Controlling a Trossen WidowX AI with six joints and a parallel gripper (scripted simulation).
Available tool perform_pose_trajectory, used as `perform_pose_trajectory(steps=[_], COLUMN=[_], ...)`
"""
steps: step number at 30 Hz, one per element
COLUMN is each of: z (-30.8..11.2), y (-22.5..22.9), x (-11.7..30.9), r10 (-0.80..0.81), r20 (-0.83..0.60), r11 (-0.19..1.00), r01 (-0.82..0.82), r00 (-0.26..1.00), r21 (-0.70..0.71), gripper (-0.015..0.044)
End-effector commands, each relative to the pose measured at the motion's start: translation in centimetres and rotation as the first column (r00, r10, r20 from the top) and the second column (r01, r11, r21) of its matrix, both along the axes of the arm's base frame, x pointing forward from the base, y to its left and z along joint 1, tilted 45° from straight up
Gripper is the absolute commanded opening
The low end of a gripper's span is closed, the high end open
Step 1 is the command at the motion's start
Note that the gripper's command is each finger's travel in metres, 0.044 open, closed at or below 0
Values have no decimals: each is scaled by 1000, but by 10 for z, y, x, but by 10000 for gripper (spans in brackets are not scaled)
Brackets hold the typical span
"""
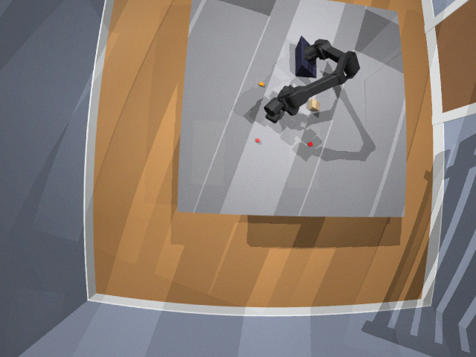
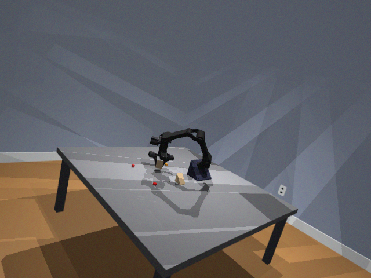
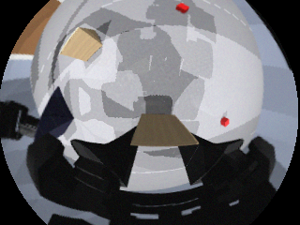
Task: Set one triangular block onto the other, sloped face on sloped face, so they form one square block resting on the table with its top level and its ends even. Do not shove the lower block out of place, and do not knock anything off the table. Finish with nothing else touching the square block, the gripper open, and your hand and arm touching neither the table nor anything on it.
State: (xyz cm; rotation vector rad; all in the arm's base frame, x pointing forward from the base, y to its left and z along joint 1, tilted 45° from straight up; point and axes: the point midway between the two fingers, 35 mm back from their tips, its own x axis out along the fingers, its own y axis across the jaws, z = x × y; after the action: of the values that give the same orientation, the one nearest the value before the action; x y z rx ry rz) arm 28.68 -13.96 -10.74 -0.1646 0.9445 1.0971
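Observation:
My gripper (image 2: 159, 163) (image 3: 157, 127) is shut on one tan triangular block (image 2: 159, 164) (image 3: 164, 126) and holds it a little above the table, with a shadow beneath it. In the top view the arm's wrist hides the fingers and this block. The other triangular block (image 1: 314, 105) (image 2: 179, 178) (image 3: 81, 44), light wood, stands on the table, apart from the gripper. It is to the right of the gripper in the top and exterior views and at the upper left in the wrist view. Its sloped face's exact direction is hard to tell.
A dark blue wedge (image 1: 304, 65) (image 2: 195, 172) (image 3: 56, 116) stands by the arm's base. One red cube (image 1: 310, 143) (image 2: 155, 183) (image 3: 182, 7) and another red cube (image 1: 257, 140) (image 2: 133, 165) (image 3: 225, 122) lie on the table. A small orange block (image 1: 261, 84) (image 2: 166, 164) lies beyond the gripper.

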Motion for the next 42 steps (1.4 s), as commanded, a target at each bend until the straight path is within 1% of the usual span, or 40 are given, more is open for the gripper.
perform_pose_trajectory(steps=[1,17,28,42], z=[-1,-19,-19,-19], y=[1,18,18,17], x=[-1,3,3,4], r10=[15,-1,-2,4], r20=[10,-1,-2,2], r11=[1000,1000,1000,1000], r01=[-15,1,2,-4], r00=[1000,1000,1000,1000], r21=[-4,0,1,-6], gripper=[0,0,0,367])
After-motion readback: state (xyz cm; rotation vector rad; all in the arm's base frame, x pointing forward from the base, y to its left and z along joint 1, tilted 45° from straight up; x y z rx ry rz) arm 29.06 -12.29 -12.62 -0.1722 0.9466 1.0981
